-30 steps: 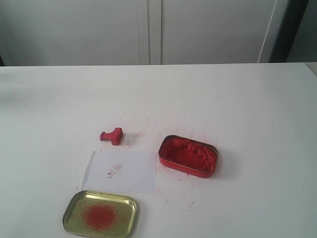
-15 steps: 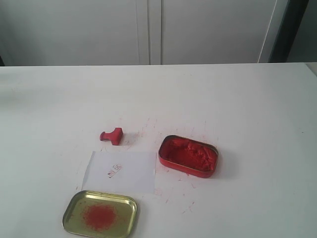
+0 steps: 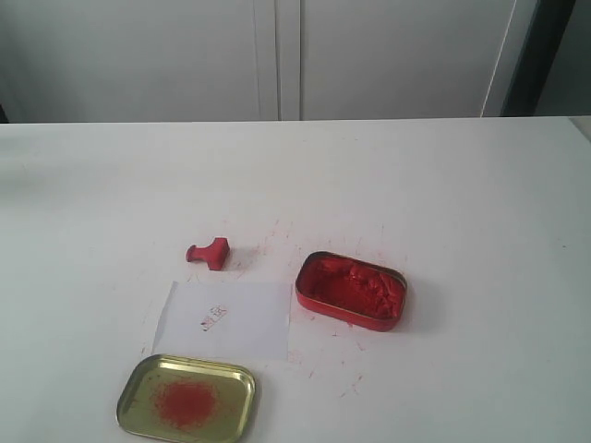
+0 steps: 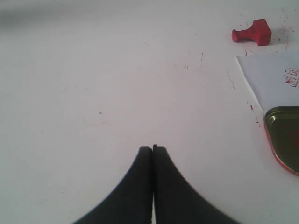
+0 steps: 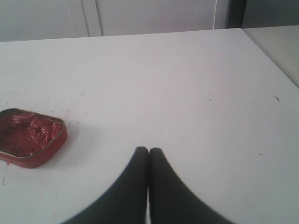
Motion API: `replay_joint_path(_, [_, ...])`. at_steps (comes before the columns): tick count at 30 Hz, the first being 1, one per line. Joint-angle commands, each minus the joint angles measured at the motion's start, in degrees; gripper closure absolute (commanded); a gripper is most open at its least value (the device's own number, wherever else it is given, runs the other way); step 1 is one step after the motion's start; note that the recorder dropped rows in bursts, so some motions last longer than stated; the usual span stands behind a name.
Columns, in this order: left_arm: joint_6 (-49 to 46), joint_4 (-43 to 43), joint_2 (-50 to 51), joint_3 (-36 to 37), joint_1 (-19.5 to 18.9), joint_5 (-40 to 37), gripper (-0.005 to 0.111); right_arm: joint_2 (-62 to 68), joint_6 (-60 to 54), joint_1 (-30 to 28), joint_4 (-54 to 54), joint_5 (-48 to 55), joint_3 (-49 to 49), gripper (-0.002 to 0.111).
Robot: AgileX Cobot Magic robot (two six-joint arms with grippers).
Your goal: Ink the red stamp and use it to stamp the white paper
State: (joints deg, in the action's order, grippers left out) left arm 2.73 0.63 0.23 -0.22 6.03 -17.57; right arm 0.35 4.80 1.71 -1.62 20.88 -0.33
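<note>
Plainly, the left gripper point(image 4: 152, 148) was closed, its two dark fingers pressed flat together with nothing between them, hanging over a bare stretch of the white bench point(image 3: 443, 185). The red stamp point(image 3: 208, 252) lay on its side well apart from that gripper, out beyond its tips and off toward the side where the white paper point(image 3: 223, 319) was. The stamp sat left of the bench's middle, well short of the far edge, just beyond the paper's far edge and not touching it. The paper lay flat and bore a small red print point(image 3: 213, 317). A gold lid point(image 3: 186, 399) dusted with red lay just beside the paper's near edge. A red tin point(image 3: 351, 290) of paste stood close by the paper's right edge. The right gripper point(image 5: 148, 150) was likewise closed and empty, well apart from the tin.
</note>
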Motion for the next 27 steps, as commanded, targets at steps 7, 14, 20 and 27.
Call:
replay_joint_path(7, [0.0,0.9,-0.2,0.2,-0.1,0.1,0.107,-0.3,0.0,0.5,-0.1,-0.8,0.3,0.108])
replay_joint_path(14, [0.0,0.9,-0.2,0.2,-0.1,0.1,0.107,-0.3,0.0,0.5,-0.1,-0.8,0.3,0.108])
replay_joint_path(20, [0.0,0.9,-0.2,0.2,-0.1,0.1,0.107,-0.3,0.0,0.5,-0.1,-0.8,0.3,0.108])
replay_joint_path(27, [0.0,0.9,-0.2,0.2,-0.1,0.1,0.107,-0.3,0.0,0.5,-0.1,-0.8,0.3,0.108])
